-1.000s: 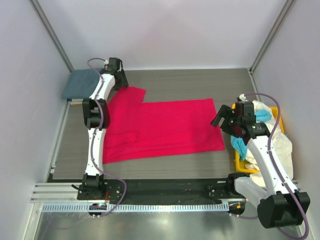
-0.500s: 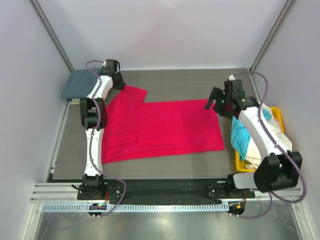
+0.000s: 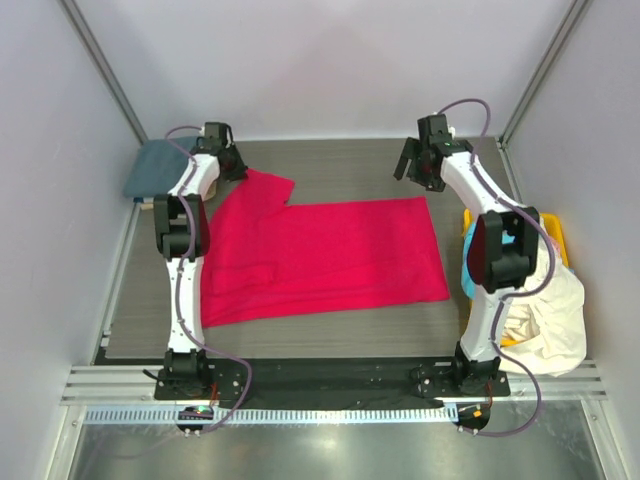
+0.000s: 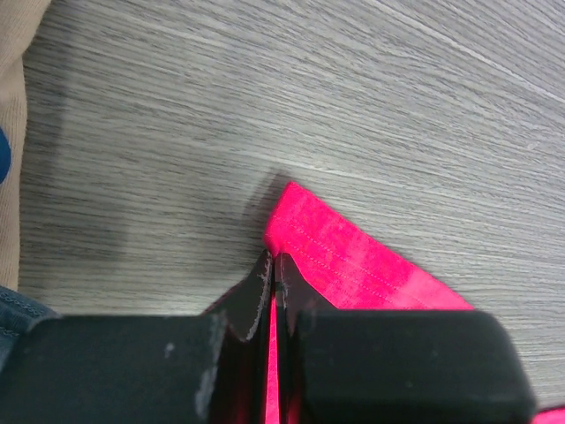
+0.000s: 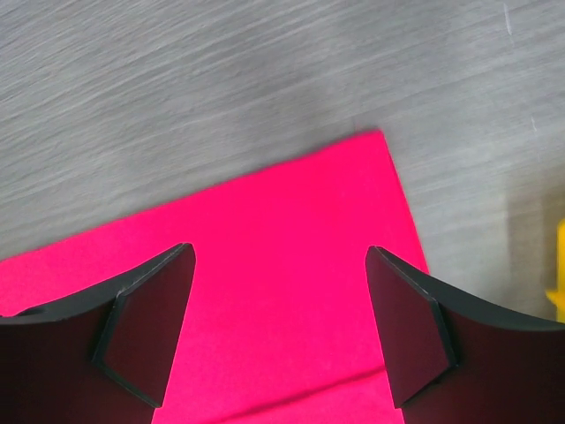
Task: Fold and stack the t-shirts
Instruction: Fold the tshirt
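Left of the red shirt (image 3: 320,260), a folded blue-grey shirt (image 3: 160,165) lies at the far corner of the counter (image 3: 350,160). The red shirt itself is spread flat, with one sleeve at its far left. Your left hand (image 4: 272,265) is pressed together on that sleeve's far corner, pinching the hem. Your right hand (image 5: 278,327) hovers spread wide above the red shirt's far right corner, holding nothing. Right of the red shirt, a yellow bin (image 3: 556,238) holds a heap of cream and cyan shirts (image 3: 545,300). The red cloth looks light, soft and limp. It will likely sag and crease between grips, so take the right corner by its edge, deep enough not to slip, and lift both corners evenly.
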Tool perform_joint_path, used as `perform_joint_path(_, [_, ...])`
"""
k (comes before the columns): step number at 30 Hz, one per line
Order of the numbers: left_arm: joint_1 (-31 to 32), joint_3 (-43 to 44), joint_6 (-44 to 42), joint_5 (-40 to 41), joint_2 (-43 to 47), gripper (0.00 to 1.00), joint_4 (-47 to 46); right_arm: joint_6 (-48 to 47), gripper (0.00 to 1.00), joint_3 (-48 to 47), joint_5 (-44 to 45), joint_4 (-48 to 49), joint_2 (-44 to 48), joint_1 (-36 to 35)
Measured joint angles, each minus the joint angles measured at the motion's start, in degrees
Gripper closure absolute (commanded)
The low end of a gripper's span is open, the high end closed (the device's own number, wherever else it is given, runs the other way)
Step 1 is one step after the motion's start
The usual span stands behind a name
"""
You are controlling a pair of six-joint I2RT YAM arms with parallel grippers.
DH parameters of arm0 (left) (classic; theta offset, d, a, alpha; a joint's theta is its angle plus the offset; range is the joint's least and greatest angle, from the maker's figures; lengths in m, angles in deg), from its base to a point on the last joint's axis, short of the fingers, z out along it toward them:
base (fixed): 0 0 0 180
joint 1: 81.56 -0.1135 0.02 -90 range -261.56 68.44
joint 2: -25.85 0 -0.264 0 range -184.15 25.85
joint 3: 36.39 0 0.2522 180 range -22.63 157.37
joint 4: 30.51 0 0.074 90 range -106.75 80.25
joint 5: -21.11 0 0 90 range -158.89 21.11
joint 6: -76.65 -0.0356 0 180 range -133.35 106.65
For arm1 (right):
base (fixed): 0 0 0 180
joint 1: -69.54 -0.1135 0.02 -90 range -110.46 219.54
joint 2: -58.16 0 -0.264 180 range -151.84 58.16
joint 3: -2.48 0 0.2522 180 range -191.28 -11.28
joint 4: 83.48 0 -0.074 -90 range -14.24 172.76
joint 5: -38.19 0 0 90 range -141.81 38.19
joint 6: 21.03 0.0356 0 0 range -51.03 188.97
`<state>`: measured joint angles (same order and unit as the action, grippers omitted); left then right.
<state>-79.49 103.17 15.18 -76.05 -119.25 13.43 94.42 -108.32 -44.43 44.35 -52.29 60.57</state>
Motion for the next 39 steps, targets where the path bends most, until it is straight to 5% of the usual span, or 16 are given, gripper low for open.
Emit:
perform_joint_path(12, [0.0,-5.1,0.5,0.2,2.3,1.0,-4.7,-1.4,0.3,-15.3,2.7,-2.4,-21.7,3.9])
perform_joint_path(27, [0.0,-5.1,0.8,0.3,2.3,1.0,-4.7,-1.3,0.53,-15.7,4.4,-3.1,-24.2,4.1])
perform_joint_path(31, [0.0,-5.1,0.9,0.3,2.3,1.0,-4.7,-1.4,0.68,-14.6,5.2,-2.3,-23.7,4.1])
perform_joint_path(35, [0.0,-5.1,0.9,0.4,2.3,1.0,-4.7,-1.3,0.99,-14.3,5.2,-1.6,-23.6,4.1])
perform_joint_path(39, [0.1,-5.1,1.0,0.7,2.3,1.0,-4.6,-1.1,0.99,-13.7,4.9,-1.1,-23.3,4.1])
